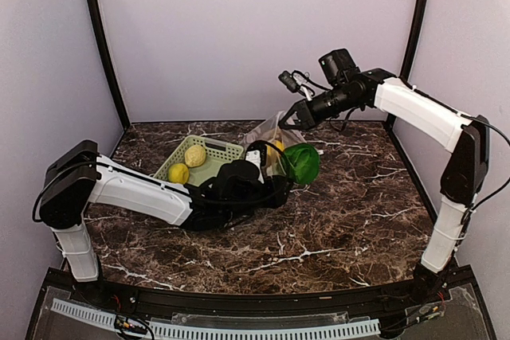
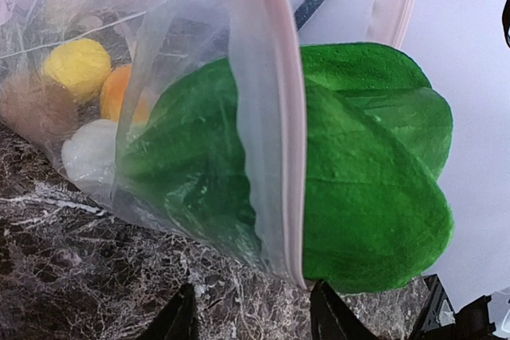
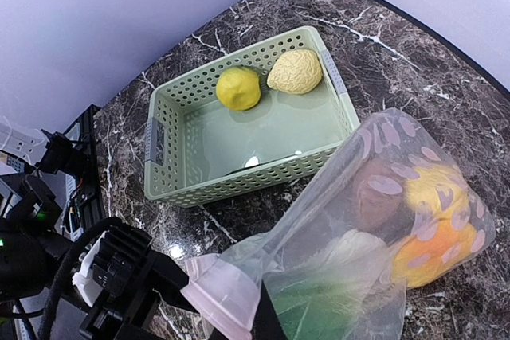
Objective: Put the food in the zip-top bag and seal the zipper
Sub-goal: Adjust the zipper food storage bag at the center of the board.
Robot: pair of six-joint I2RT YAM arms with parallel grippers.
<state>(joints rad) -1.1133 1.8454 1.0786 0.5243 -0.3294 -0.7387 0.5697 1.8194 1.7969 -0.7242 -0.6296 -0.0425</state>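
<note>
Bok choy (image 2: 374,189) half inside the bag (image 3: 382,157) (zipper (image 2: 279,117) unsealed); yellow piece (image 3: 238,87) and pale piece (image 3: 295,71) lie in the basket (image 3: 239,181). Left claw (image 2: 255,320) spread, right claw (image 1: 299,115) pinching the bag's rim.

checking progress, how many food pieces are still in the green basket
2: a yellow round piece and a pale wrinkled piece, side by side against one long wall of the basket. None seems hidden.
</note>
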